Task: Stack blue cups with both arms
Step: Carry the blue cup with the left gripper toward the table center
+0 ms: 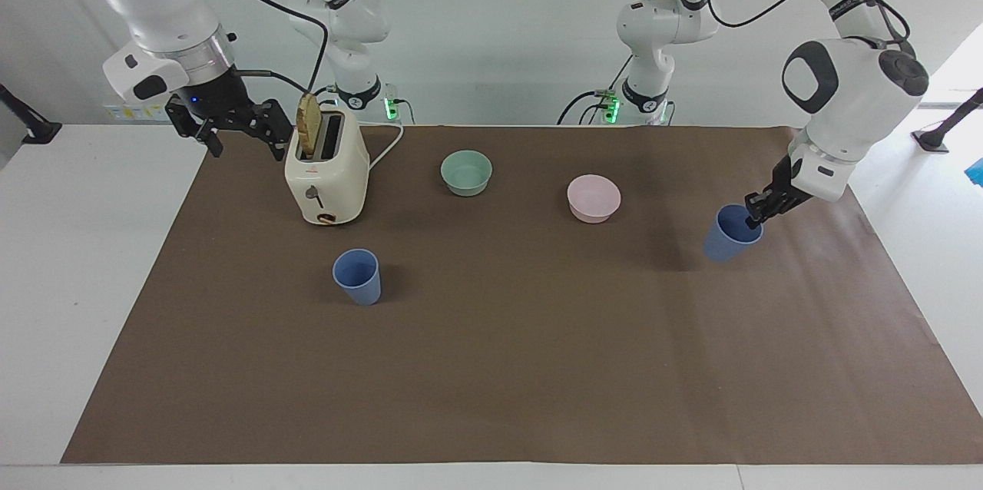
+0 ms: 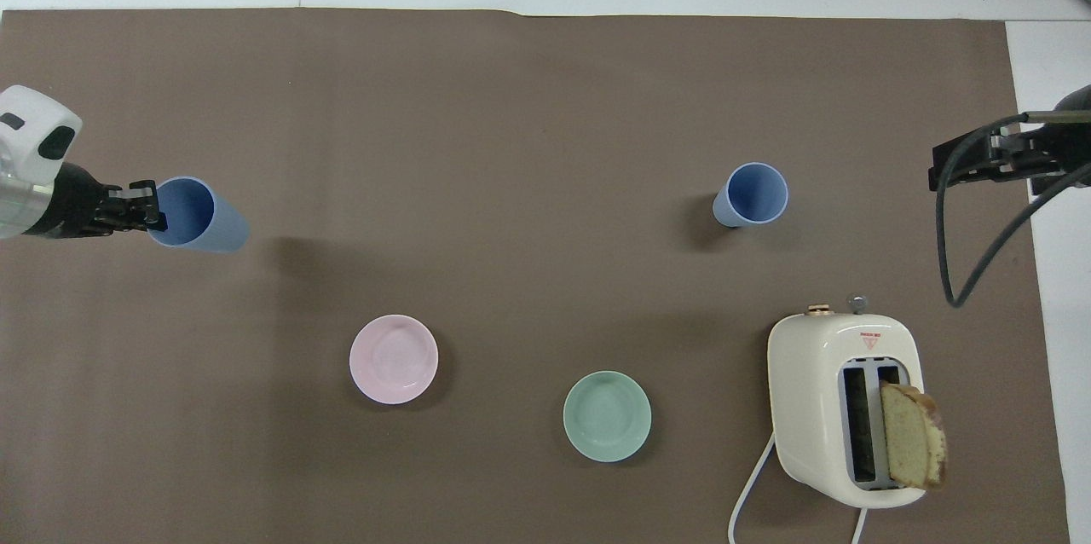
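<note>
One blue cup (image 1: 726, 238) hangs tilted a little above the brown mat at the left arm's end of the table, its shadow on the mat beneath it. My left gripper (image 1: 752, 218) is shut on its rim, one finger inside the cup; the gripper (image 2: 152, 211) and the cup (image 2: 204, 218) also show in the overhead view. The second blue cup (image 1: 357, 276) stands upright on the mat, farther from the robots than the toaster; it also shows in the overhead view (image 2: 752, 194). My right gripper (image 1: 241, 138) is open and empty, in the air beside the toaster, and waits there (image 2: 967, 164).
A cream toaster (image 1: 326, 167) with a slice of bread sticking out stands at the right arm's end, its cord trailing toward the robots. A mint-green bowl (image 1: 466, 172) and a pink bowl (image 1: 593, 198) sit between the toaster and the held cup. A brown mat (image 1: 491, 382) covers the table.
</note>
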Tool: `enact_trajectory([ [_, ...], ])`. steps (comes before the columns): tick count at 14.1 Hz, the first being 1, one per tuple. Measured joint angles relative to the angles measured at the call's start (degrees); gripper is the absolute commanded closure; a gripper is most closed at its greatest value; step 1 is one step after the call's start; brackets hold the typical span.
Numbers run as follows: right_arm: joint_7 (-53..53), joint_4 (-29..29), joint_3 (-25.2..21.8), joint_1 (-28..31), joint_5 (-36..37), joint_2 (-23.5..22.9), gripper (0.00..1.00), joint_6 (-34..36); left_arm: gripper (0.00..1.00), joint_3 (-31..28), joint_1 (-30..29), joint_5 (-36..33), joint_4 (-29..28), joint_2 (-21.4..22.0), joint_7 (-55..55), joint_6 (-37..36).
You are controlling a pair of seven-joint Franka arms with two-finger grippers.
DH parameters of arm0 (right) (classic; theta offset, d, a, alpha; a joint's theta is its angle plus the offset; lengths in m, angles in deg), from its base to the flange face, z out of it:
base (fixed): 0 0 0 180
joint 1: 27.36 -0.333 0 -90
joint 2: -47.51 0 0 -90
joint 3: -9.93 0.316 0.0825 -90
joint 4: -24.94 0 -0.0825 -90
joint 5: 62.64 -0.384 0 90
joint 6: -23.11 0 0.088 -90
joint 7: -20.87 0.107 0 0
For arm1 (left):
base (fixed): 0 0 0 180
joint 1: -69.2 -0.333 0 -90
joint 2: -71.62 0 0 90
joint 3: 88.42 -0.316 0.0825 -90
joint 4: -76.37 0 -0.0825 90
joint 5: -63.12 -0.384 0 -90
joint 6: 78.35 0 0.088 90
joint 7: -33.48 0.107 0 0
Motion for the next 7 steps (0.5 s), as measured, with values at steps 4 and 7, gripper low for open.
enact_trajectory([
  [4,0.0,0.0,0.0,0.0,0.0,0.0,0.00,0.0,1.00,4.1,0.7,2.3,2.7,0.3,-5.7,-1.2],
  [7,0.0,0.0,0.0,0.0,0.0,0.0,0.00,0.0,1.00,9.5,1.4,2.4,2.9,0.1,-11.9,-0.1],
])
